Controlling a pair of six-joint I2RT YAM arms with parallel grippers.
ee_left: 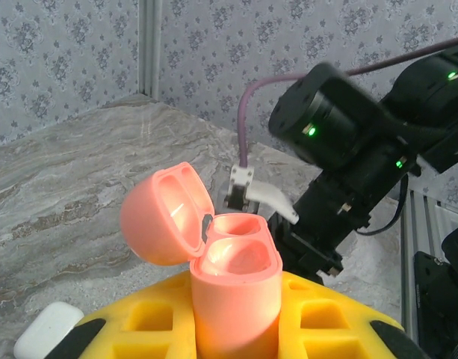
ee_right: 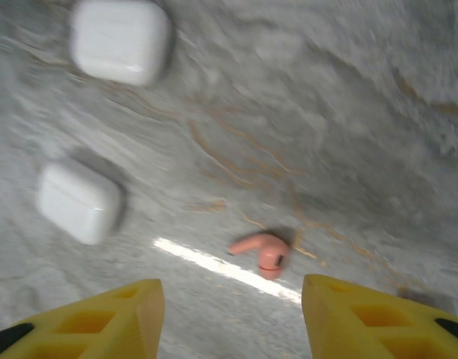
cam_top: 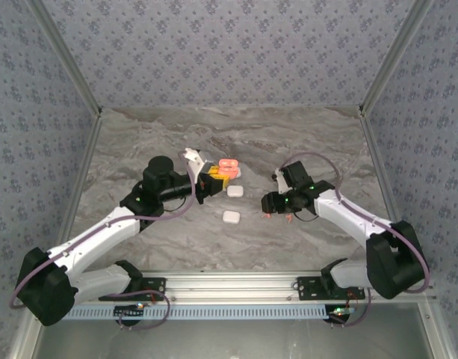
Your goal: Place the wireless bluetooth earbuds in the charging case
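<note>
A pink charging case (ee_left: 236,262) stands upright with its lid (ee_left: 166,213) hinged open to the left and both wells empty. My left gripper (ee_left: 236,318) is shut on its lower body, and in the top view the left gripper (cam_top: 214,178) holds the case (cam_top: 229,166) above the table's middle. Two pink earbuds lie on the marble. One sits just ahead of my right gripper (ee_right: 232,303), slightly right of centre. That gripper's yellow fingers (ee_right: 101,321) stand apart with nothing between them. From above, the right gripper (cam_top: 279,215) hovers low over the table.
Two shut white cases (ee_right: 122,39) (ee_right: 79,200) lie on the marble left of the earbuds, and in the top view they (cam_top: 235,191) (cam_top: 231,217) sit between the arms. The right arm's black wrist (ee_left: 341,149) is close behind the pink case. Patterned walls enclose the table.
</note>
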